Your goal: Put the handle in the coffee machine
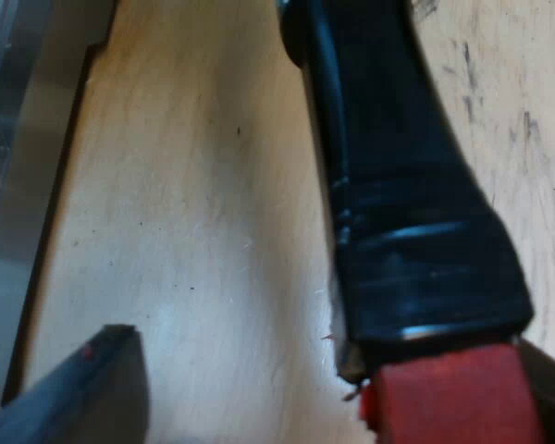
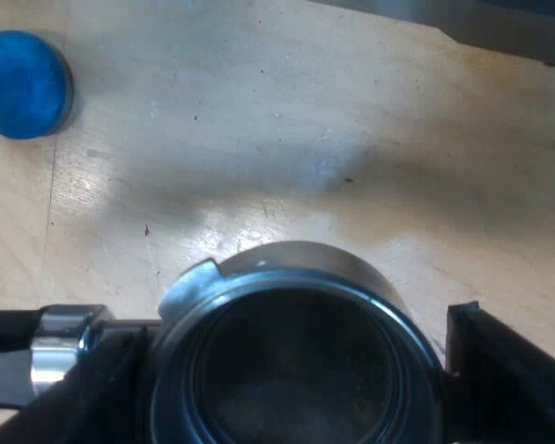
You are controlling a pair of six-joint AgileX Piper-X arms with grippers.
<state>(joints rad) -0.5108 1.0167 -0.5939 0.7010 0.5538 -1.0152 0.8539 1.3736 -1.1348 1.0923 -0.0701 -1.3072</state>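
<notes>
Much bare wood of the table (image 2: 287,139) lies open beyond the metal holder (image 2: 291,277), with nothing standing close to its round rim. The blue tamper (image 2: 23,83) stands on this wood, well apart from the holder and toward the side where the holder's handle goes out. A dark grey edge (image 2: 499,32) crosses the wood far beyond the holder; I cannot tell what it belongs to.

The right gripper (image 2: 291,333) has the holder's basket between its two black fingers (image 2: 504,370). One finger sits tight against each side of the rim, so it grips the holder. The basket's mouth looks up at the wrist, and a chrome collar (image 2: 60,347) joins it to the handle.

At the left gripper (image 1: 324,351) the dark handle (image 1: 388,185) runs away from the wrist, and its red end (image 1: 453,398) is nearest to the wrist. This gripper stands wide open around the handle. One finger (image 1: 83,388) is clearly apart from the handle, with bare wood between them. The other finger is just beside the red end; I cannot tell if they touch. A grey metal strip (image 1: 9,185) borders the wood far from the handle.
</notes>
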